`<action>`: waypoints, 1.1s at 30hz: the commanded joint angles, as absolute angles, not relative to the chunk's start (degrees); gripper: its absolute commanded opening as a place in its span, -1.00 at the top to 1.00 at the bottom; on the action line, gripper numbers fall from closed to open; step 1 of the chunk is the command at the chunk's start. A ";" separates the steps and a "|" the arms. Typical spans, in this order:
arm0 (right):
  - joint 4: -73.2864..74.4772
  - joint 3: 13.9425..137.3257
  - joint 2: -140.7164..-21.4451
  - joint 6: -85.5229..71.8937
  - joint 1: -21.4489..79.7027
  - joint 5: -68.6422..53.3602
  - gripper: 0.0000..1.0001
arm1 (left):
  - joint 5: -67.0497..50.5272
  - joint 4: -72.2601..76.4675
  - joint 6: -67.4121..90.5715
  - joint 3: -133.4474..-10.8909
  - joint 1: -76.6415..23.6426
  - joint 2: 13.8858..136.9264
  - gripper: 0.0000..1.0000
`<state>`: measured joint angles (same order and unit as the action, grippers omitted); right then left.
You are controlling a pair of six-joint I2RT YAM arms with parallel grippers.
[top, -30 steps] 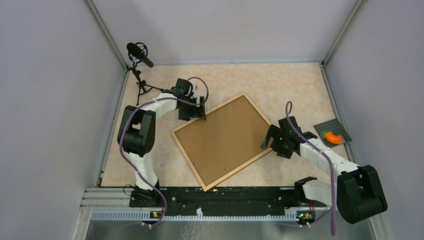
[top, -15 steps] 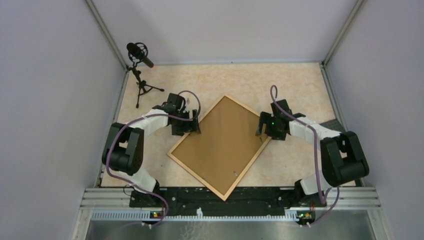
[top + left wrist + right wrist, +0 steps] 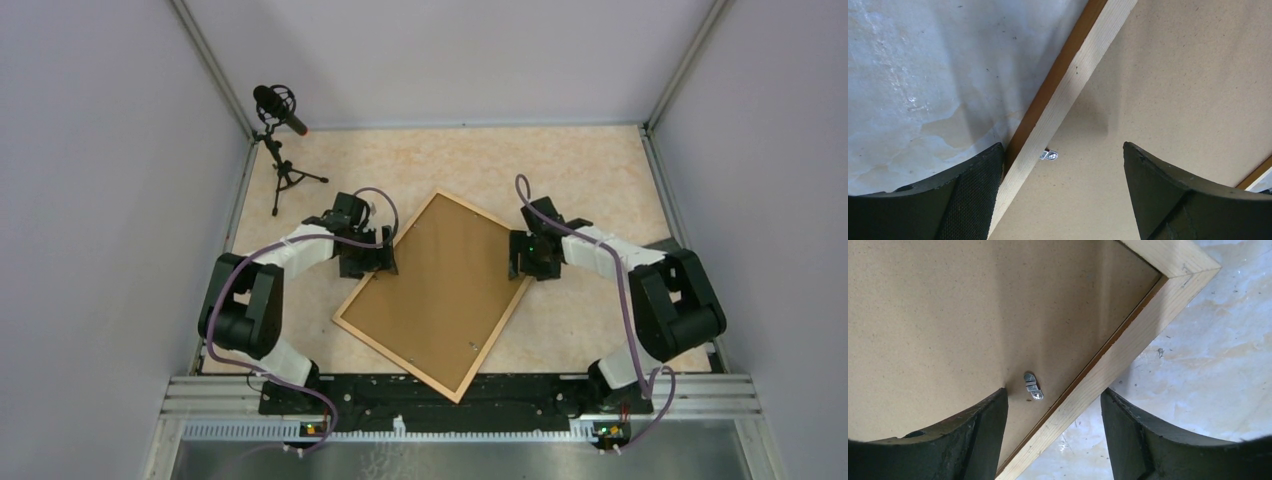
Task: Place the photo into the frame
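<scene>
Wood frame [image 3: 1070, 85] back-up | left claw [image 3: 1060, 160] wide apart astride its edge | right claw [image 3: 1054, 400] apart astride opposite edge

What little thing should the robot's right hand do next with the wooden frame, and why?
Probably close the right gripper on the frame's rail. Its jaws stand open astride that rail, and the left gripper straddles the opposite one, also open. The frame lies back up with the backing board pinned by a small metal clip, so a steady hold likely comes first.

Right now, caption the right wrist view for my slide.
Open right gripper straddles the frame edge beside a metal clip.
</scene>
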<state>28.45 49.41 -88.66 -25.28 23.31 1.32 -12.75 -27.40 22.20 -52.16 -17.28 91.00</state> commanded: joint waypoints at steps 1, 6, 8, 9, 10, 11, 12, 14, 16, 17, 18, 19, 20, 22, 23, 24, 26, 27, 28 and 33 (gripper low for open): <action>29.68 51.88 -91.28 -25.79 24.25 5.05 -0.29 | -12.02 -27.79 21.62 -50.42 -17.36 90.72 -0.83; 29.18 53.07 -92.25 -27.27 24.26 6.09 -0.17 | -12.16 -27.60 21.53 -50.04 -17.36 90.23 -0.83; 29.09 53.35 -92.15 -27.75 24.26 6.52 -0.13 | -12.39 -27.37 21.54 -49.88 -17.39 90.15 -0.83; 29.13 53.45 -92.18 -27.98 24.26 6.84 0.01 | -12.61 -27.28 21.57 -49.85 -17.32 90.12 -0.83; 29.22 53.55 -92.22 -28.22 24.26 7.13 0.11 | -12.88 -27.27 21.61 -49.86 -17.37 90.16 -0.83; 29.20 53.53 -92.23 -28.49 24.26 7.21 0.18 | -13.08 -27.28 21.62 -49.88 -17.37 90.17 -0.83; 29.06 53.26 -92.16 -28.68 24.26 7.14 0.21 | -13.17 -27.33 21.62 -49.88 -17.40 90.23 -0.83; 28.56 52.89 -92.18 -29.46 24.26 6.66 0.31 | -13.32 -27.27 21.67 -49.71 -17.32 90.15 -0.83; 27.75 52.08 -92.13 -30.53 24.26 5.72 0.46 | -13.38 -27.16 21.71 -49.53 -17.35 89.98 -0.83; 27.17 51.77 -92.10 -31.14 24.26 4.86 0.53 | -13.46 -27.16 21.73 -49.42 -17.35 89.89 -0.83; 26.56 51.44 -91.98 -31.72 24.21 4.16 0.59 | -13.62 -27.08 21.83 -49.38 -17.38 89.79 -0.83; 26.00 51.14 -92.02 -32.40 24.23 3.66 0.68 | -13.79 -26.96 21.94 -49.18 -17.38 89.68 -0.83; 25.76 51.05 -92.09 -32.95 24.25 3.49 0.78 | -13.97 -26.87 22.25 -48.96 -17.39 89.59 -0.83; 25.54 51.11 -92.08 -33.94 24.26 3.40 1.00 | -14.67 -26.49 22.53 -48.52 -17.35 89.35 -0.83; 25.43 51.28 -92.04 -34.04 24.27 3.27 1.00 | -14.90 -26.38 22.58 -48.37 -17.40 89.33 -0.83; 25.33 51.51 -91.97 -33.88 24.26 2.79 1.00 | -14.88 -26.48 22.65 -48.32 -17.36 89.33 -0.83; 26.07 52.73 -91.91 -33.10 24.24 2.27 0.80 | -14.67 -26.61 22.50 -48.35 -17.40 89.18 -0.83; 26.77 53.29 -91.93 -33.08 24.21 2.74 0.53 | -14.61 -26.58 22.42 -48.34 -17.33 89.11 -0.83; 27.29 53.87 -91.81 -33.00 24.26 3.35 0.27 | -14.45 -26.63 22.44 -48.34 -17.39 88.98 -0.83; 28.22 54.93 -92.49 -32.86 24.26 4.70 -0.05 | -14.89 -26.62 22.35 -48.60 -17.32 89.16 -0.83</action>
<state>29.26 52.62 -91.33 -33.12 23.88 3.70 -12.56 -25.39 21.93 -50.13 -17.17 89.27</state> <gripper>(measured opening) 0.517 0.916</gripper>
